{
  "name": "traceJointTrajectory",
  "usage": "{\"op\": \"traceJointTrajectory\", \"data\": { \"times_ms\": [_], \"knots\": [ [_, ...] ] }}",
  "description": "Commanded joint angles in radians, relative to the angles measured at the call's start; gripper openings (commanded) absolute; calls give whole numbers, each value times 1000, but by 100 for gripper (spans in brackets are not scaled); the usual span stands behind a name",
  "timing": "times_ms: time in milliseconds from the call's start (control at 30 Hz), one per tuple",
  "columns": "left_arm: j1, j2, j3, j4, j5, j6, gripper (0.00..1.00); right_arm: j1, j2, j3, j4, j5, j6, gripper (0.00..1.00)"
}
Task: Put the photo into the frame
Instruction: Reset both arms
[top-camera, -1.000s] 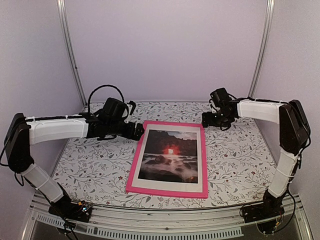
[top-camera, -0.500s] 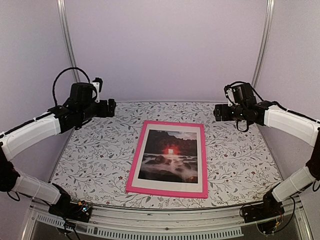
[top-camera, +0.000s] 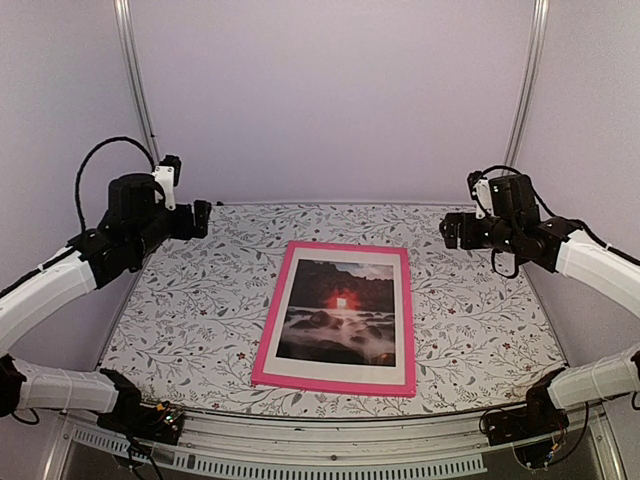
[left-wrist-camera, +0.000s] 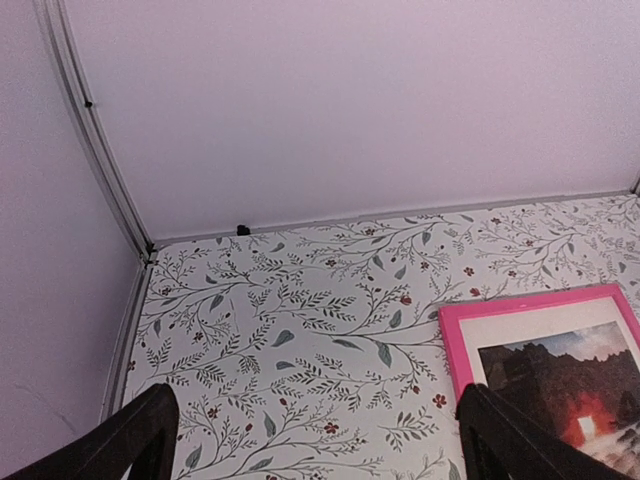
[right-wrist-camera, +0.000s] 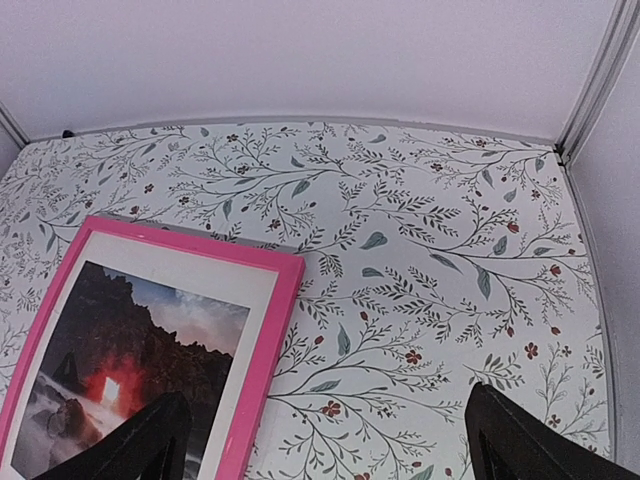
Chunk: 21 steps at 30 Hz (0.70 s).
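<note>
The pink frame (top-camera: 284, 306) lies flat on the floral table, mid-scene. The photo (top-camera: 340, 310), dark rocks and misty water with a red glow, sits inside it, edged by a white mat (top-camera: 405, 300). The frame's far left corner shows in the left wrist view (left-wrist-camera: 452, 330) with the photo (left-wrist-camera: 545, 375); the right wrist view shows the frame's far right corner (right-wrist-camera: 270, 340) and photo (right-wrist-camera: 130, 360). My left gripper (top-camera: 200, 217) is open and empty, raised over the far left of the table. My right gripper (top-camera: 450, 230) is open and empty, raised at the far right.
The floral table cover (top-camera: 190, 310) runs to pale lilac walls at the back and sides, with metal posts (top-camera: 135, 90) in the back corners. A grey rail edges the table's near side (top-camera: 330, 440).
Both arms have lifted and drawn back from the frame's far corners toward the side walls. The frame, mat and photo have not moved.
</note>
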Motion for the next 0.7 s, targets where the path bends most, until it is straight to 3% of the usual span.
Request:
{"op": "traceJointTrajectory", "data": {
  "times_ms": [0,667],
  "knots": [
    [10,-49,-47,54,19,25,100,-3,-81,-32,36,-16,10,99],
    [9,-49,-62,56,39,23,100,-3,-59,-87,147,-16,13,99]
  ]
}}
